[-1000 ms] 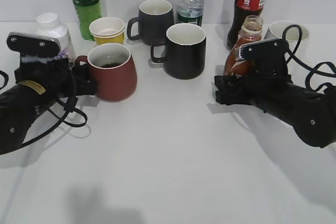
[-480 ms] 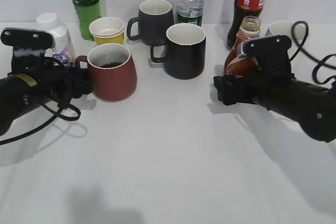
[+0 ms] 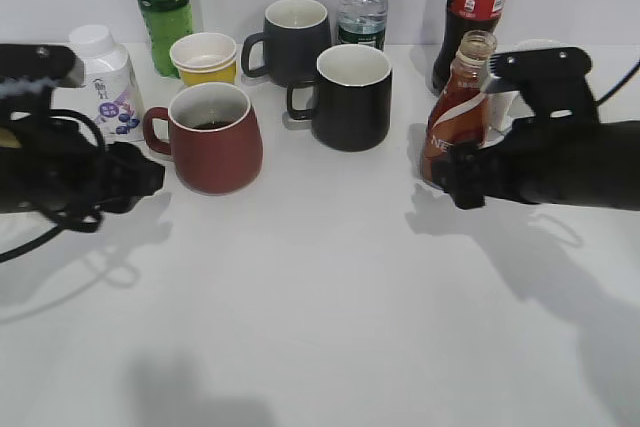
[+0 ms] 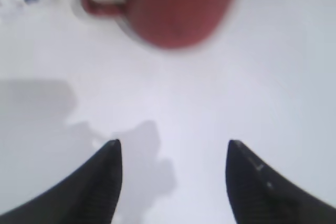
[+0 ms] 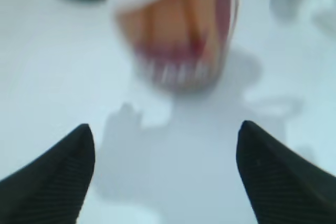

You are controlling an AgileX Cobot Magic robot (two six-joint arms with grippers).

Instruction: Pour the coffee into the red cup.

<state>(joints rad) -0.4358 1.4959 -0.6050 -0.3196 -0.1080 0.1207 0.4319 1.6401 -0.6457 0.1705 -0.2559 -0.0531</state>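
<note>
By the look of things the pour is done: the red cup (image 3: 212, 137), standing left of centre in the exterior view, shows a dark pool low in its cream inside, and the coffee (image 3: 456, 110) stands upright on the bench (image 3: 320, 327) at the right, in front of the cola bottle (image 3: 478, 7), capless, with brown liquid visible in it. The left gripper (image 4: 170, 156) has its jaws spread with bare bench between them, and the cup sits clear of them at the top of the left wrist view. The right gripper (image 5: 165, 148) is likewise spread wide, holding nothing, the bottle standing free beyond its tips. What seems left is only for both arms to draw clear.
</note>
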